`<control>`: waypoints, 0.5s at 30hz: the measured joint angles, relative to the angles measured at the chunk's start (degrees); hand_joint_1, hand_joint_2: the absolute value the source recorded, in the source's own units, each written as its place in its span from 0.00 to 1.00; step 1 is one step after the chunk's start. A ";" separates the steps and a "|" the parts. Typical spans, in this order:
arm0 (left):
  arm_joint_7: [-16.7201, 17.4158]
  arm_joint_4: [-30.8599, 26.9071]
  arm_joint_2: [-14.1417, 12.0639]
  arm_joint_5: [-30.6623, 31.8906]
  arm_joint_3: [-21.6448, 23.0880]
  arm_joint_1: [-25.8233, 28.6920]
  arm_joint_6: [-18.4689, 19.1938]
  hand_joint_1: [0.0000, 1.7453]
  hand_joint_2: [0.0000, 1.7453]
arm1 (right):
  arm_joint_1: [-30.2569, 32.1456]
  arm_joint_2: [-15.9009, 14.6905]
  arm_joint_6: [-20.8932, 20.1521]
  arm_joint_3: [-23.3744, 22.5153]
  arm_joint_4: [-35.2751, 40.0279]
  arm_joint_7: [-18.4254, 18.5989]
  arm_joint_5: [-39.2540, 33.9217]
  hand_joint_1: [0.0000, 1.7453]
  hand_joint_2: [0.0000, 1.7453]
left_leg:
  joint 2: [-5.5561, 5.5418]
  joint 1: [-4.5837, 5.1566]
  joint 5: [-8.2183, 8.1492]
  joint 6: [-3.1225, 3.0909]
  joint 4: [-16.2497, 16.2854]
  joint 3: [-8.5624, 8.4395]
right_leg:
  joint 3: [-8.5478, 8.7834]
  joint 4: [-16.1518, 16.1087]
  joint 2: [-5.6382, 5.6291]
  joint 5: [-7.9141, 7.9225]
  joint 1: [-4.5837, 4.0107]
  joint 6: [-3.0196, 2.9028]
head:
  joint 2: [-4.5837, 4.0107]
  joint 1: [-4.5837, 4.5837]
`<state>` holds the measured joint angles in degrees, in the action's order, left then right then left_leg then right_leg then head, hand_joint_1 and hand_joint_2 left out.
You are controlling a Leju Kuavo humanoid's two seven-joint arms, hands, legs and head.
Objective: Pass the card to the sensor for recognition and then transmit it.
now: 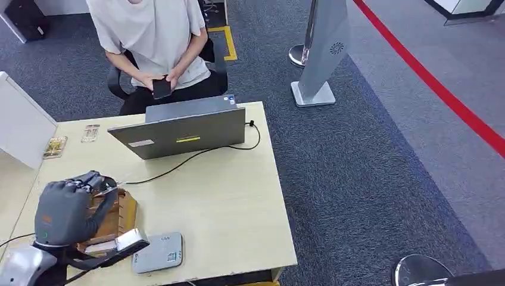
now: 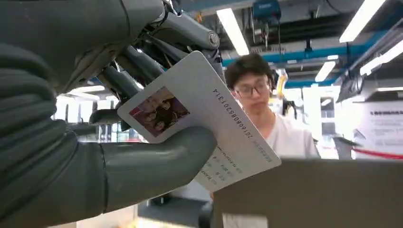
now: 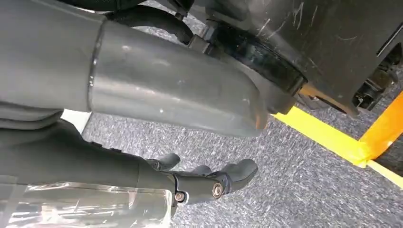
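My left hand [image 1: 68,205] hovers over the table's near left corner, above a wooden card holder [image 1: 122,214]. In the left wrist view its thumb [image 2: 157,161] and fingers pinch a white card [image 2: 209,109] with a small photo and printed numbers, tilted up toward the laptop. The sensor [image 1: 158,253], a flat grey box with a small label, lies on the table just right of the holder, close to the front edge. My right hand [image 3: 204,183] hangs beside my body over grey carpet, fingers loose and holding nothing.
A grey laptop [image 1: 184,128] stands open at the table's far side, its black cable [image 1: 196,155] trailing toward my hand. A person [image 1: 155,36] sits behind it holding a phone. Two small flat items [image 1: 90,132] lie far left by a white partition [image 1: 21,125]. A sign stand [image 1: 324,53] stands on the carpet.
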<state>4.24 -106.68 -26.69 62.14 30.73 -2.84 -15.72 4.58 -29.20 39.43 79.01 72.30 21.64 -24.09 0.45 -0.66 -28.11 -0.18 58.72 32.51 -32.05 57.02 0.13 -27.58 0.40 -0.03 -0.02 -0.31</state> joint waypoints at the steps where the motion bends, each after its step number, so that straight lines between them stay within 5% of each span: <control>1: 0.20 0.26 0.48 0.02 0.63 0.80 0.02 1.00 1.00 | 0.02 0.00 0.00 -0.11 0.11 0.35 0.09 0.00 0.00 | 0.00 0.00 0.00 0.00 0.00 0.00 | 0.00 0.00 0.00 0.00 0.00 0.00 | 0.00 -0.04; 15: 1.75 2.93 4.67 -0.79 4.43 10.75 -0.48 1.00 1.00 | 0.51 0.02 0.00 -1.68 0.57 2.47 1.09 0.00 0.00 | -0.01 0.00 -0.04 0.00 0.00 0.03 | -0.02 0.00 0.01 -0.02 -0.01 0.01 | 0.00 -0.02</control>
<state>5.99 -103.76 -22.01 61.35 35.17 7.92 -16.20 5.09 -29.18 39.43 77.33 72.87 24.11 -22.99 0.44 -0.66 -28.15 -0.18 58.72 32.54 -32.07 57.02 0.14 -27.59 0.39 -0.02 -0.02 -0.33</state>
